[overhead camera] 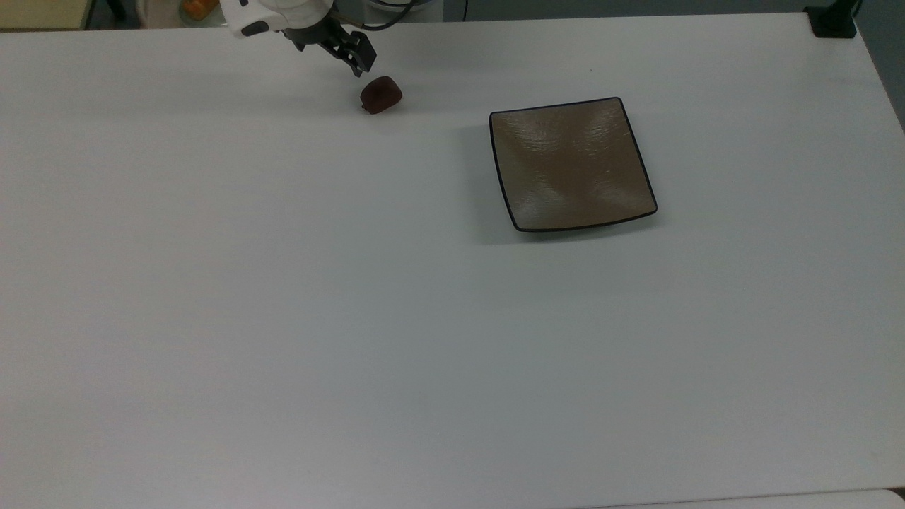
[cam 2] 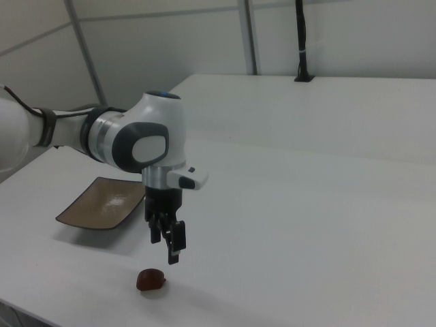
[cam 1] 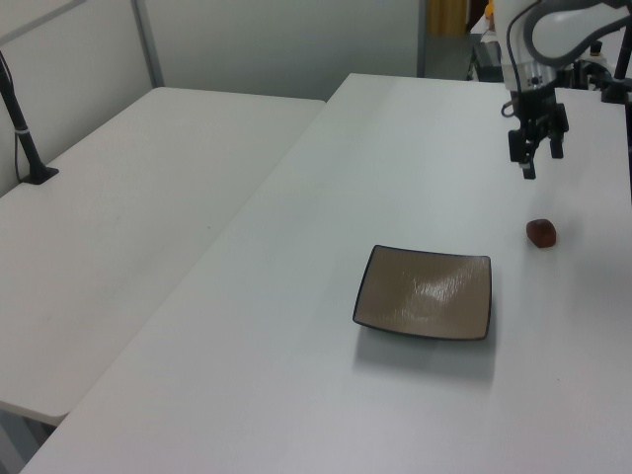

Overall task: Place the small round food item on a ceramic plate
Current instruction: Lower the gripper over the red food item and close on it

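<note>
top view, left to right: my gripper (overhead camera: 359,62) hangs above the white table (overhead camera: 283,318), fingers spread apart with a clear gap, holding nothing, touching nothing. the small round food item (overhead camera: 381,95) lies on the table just beside and below my fingertips, apart from them. the ceramic plate (overhead camera: 571,164) sits well off toward the top view's right, bare. in the right view my gripper (cam 2: 169,244) points down, the item (cam 2: 150,279) under it.
</note>
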Robot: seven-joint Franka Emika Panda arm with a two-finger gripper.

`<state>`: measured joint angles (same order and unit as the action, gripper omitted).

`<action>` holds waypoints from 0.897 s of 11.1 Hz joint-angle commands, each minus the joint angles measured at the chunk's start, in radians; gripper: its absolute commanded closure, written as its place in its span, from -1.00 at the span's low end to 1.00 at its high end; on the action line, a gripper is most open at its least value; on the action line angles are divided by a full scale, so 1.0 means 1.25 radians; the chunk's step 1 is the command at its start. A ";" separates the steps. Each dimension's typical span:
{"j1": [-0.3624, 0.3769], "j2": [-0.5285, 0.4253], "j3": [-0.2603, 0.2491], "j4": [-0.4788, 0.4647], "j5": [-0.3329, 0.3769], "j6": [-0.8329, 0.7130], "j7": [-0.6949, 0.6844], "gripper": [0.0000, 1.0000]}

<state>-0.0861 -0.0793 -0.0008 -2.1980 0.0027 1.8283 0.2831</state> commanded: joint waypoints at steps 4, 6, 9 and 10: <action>0.050 0.018 0.002 -0.091 0.053 0.131 0.069 -1.00; 0.090 0.046 0.002 -0.114 0.053 0.188 0.107 -1.00; 0.115 0.078 0.002 -0.118 0.053 0.198 0.128 -1.00; 0.113 0.085 0.002 -0.117 0.053 0.195 0.139 -1.00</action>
<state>0.0451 0.0202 0.0049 -2.3313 0.0567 2.0550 0.4238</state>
